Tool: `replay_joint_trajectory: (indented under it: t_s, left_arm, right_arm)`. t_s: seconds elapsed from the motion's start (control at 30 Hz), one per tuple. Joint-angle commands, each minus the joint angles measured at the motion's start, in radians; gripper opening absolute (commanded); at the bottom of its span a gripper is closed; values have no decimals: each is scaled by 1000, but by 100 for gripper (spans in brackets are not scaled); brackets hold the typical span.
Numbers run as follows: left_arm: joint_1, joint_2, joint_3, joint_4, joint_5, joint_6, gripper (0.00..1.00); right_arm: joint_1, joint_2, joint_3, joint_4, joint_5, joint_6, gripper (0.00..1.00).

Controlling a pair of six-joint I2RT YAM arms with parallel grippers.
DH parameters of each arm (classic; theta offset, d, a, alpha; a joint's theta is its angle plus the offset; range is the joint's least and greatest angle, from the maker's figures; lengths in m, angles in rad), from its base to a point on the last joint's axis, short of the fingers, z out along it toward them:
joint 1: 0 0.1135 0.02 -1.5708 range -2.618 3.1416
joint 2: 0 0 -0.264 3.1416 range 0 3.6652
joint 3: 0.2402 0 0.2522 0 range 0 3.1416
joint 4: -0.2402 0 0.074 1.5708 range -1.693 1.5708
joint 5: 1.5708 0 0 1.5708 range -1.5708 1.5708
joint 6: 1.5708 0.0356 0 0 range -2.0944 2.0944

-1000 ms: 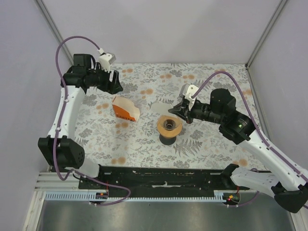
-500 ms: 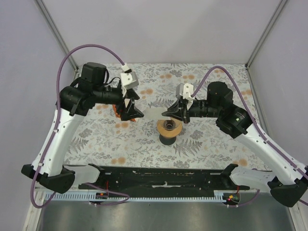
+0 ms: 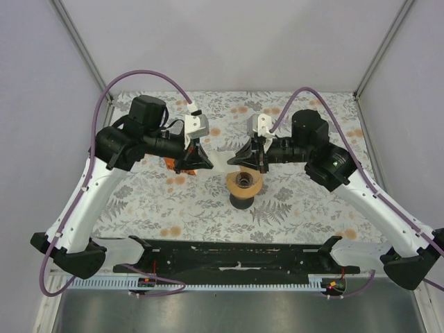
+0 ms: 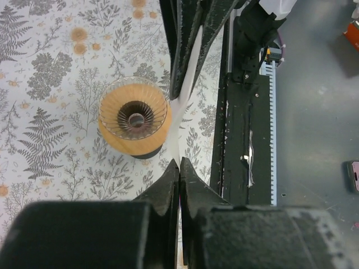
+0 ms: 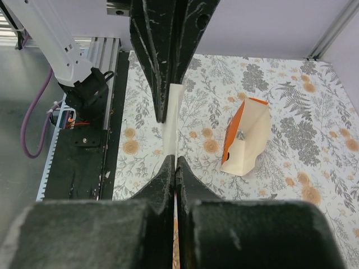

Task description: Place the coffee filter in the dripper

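Now | left pincer [image 4: 179,167] and right pincer [image 5: 175,162] both clamp coffee filter [image 5: 171,120] | floral tabletop [image 3: 295,201] | grey walls [image 3: 236,41]

The bench [image 3: 139,201] is spread with a pale cloth [image 5: 280,84] printed with grey ferns and leaves and small orange flowers. A black rail [image 3: 236,255] runs along its near edge. The dripper [image 3: 244,184] stands upright on the cloth near the middle, its black base down and its tan-orange rim and dark centre hole facing up. To its left, apart from it, an orange and white pack [image 5: 244,137] lies on the cloth. From above the pack is mostly hidden.
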Motion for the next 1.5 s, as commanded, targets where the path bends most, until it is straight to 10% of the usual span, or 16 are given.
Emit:
replay_joint_trajectory:
  t_s: [0.0,0.17,0.33,0.67,0.8,0.97,1.47]
  left_arm:
    - [-5,-13,4,24,44,-34,2]
    - [-5,-30,17,49,-92,-109,2]
    - [-5,-32,53,81,-294,-174,2]
    - [-5,-79,137,44,-589,-64,2]
    - [-5,-82,172,1,-730,169,2]
    - [-5,-138,191,-181,-551,669,2]
    - [-5,-501,-378,-100,-427,1857,2]
  right_arm:
    - [-5,30,71,20,18,-1,0]
    - [-19,69,118,23,54,27,0]
    - [-24,93,157,31,227,105,56]
    - [-31,-5,152,52,318,438,97]
    - [-31,24,178,6,349,487,98]
    - [-31,63,233,-34,253,449,98]
    - [71,227,351,-164,166,228,98]
